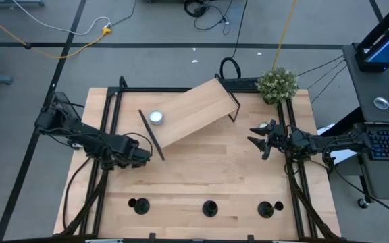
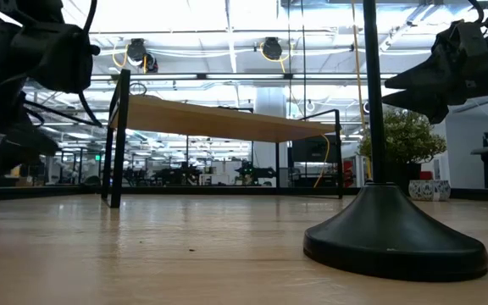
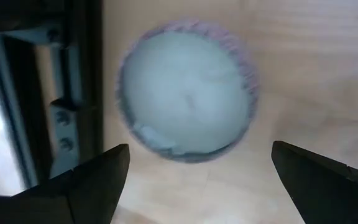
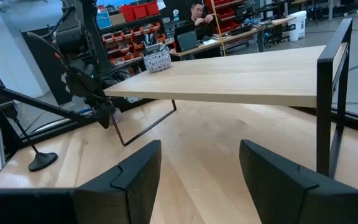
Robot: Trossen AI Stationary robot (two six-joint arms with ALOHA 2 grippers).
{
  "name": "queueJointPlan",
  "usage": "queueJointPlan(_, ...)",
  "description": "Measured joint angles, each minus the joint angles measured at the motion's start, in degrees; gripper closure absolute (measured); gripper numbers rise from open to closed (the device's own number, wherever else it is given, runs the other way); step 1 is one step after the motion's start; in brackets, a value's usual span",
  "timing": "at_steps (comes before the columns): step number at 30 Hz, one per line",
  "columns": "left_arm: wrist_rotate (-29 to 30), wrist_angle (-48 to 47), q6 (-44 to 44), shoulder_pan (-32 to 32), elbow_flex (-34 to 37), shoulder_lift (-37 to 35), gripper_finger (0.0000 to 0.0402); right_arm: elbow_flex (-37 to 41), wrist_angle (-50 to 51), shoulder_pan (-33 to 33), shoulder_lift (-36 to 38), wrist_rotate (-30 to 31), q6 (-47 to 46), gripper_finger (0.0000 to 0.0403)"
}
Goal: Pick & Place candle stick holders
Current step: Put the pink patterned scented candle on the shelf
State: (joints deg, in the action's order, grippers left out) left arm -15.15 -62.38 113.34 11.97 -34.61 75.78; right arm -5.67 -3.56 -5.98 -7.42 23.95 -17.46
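Three black candle stick holders stand upright on their round bases along the table's near edge (image 1: pixel 139 205) (image 1: pixel 210 208) (image 1: pixel 267 209). One of them fills the low view's right (image 2: pixel 395 233). My left gripper (image 1: pixel 146 154) is open by the foot of the wooden shelf's left leg. In its wrist view the open fingers (image 3: pixel 197 180) stand on either side of a round silver-white tealight disc (image 3: pixel 188 93) that lies on wood, without touching it. My right gripper (image 1: pixel 254 135) is open and empty at the table's right, pointing toward the shelf (image 4: pixel 197 186).
A wooden shelf on black legs (image 1: pixel 194 111) stands slantwise at the table's middle far part, with a tealight (image 1: pixel 156 117) on top. A potted plant (image 1: pixel 277 83) is at the far right corner. Bare wood lies between shelf and holders. A person (image 4: pixel 197 12) sits beyond the table.
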Motion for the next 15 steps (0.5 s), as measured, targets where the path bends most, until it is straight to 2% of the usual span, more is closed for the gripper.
queueJointPlan(15,7.47,-0.63,7.11,-0.55,0.04,0.01,0.0005,0.00,-0.02,-0.01,0.00,0.02,0.13,0.0190)
